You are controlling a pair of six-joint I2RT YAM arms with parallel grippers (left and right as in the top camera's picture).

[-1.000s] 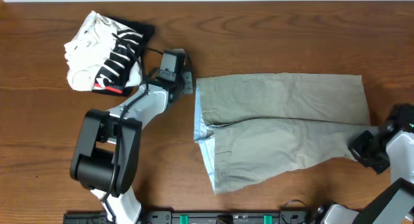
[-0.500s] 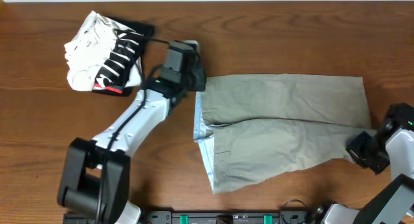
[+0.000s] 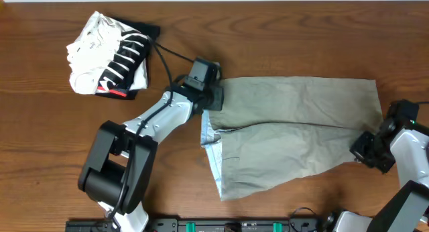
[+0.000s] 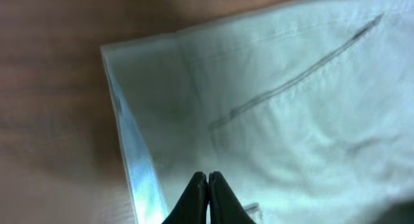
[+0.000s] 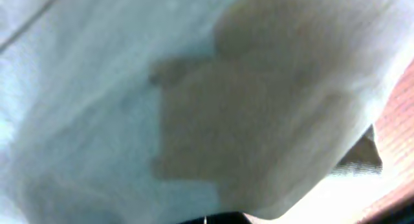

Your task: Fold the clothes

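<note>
The clothes, khaki shorts [image 3: 295,125], lie flat on the table, waist to the left and legs to the right. The pale blue inner waistband [image 3: 213,155] shows at the left edge. My left gripper [image 3: 216,96] is shut and empty over the upper left waist corner. The left wrist view has its tips [image 4: 208,179] pressed together above the fabric, beside the blue waistband [image 4: 139,179]. My right gripper [image 3: 365,150] is at the hem of the lower leg. In the right wrist view the shorts [image 5: 129,120] fill the frame and only the shut tips [image 5: 206,220] peek in; I cannot tell if cloth is pinched.
A folded black-and-white striped garment with a red mark [image 3: 107,54] lies at the back left. The left arm's base [image 3: 107,171] stands at the front left. Bare wooden table [image 3: 301,31] runs behind the shorts, and a rail [image 3: 201,225] runs along the front edge.
My left gripper has swung right and slightly forward, from beside the waist corner to over it. The right gripper has edged left toward the leg hem. The shorts have not moved.
</note>
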